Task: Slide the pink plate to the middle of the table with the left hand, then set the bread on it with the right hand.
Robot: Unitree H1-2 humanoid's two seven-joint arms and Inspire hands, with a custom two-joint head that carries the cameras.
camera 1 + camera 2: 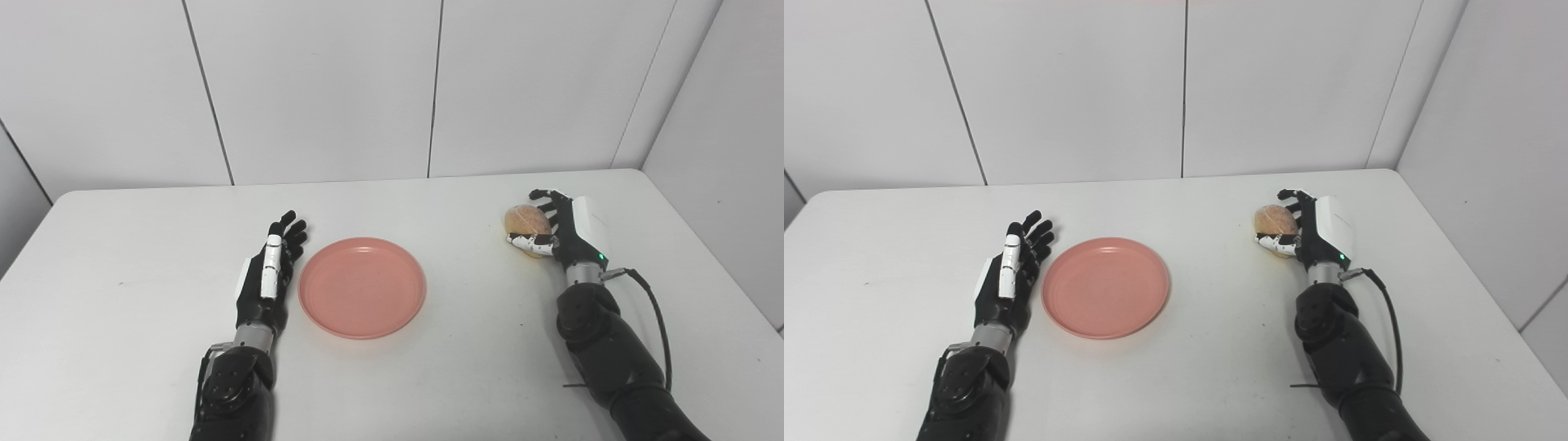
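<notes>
The pink plate (362, 287) lies flat near the middle of the white table, with nothing on it. My left hand (270, 275) rests just left of the plate's rim, fingers stretched out and apart, holding nothing. A narrow gap seems to separate it from the rim. At the right, a round brown bread roll (525, 222) sits in my right hand (560, 231), whose fingers and thumb curl around it. Whether the bread still touches the table I cannot tell.
The white table (122, 257) runs to white wall panels at the back and right. A black cable (655, 318) loops beside my right forearm. The table's right edge lies close to the right arm.
</notes>
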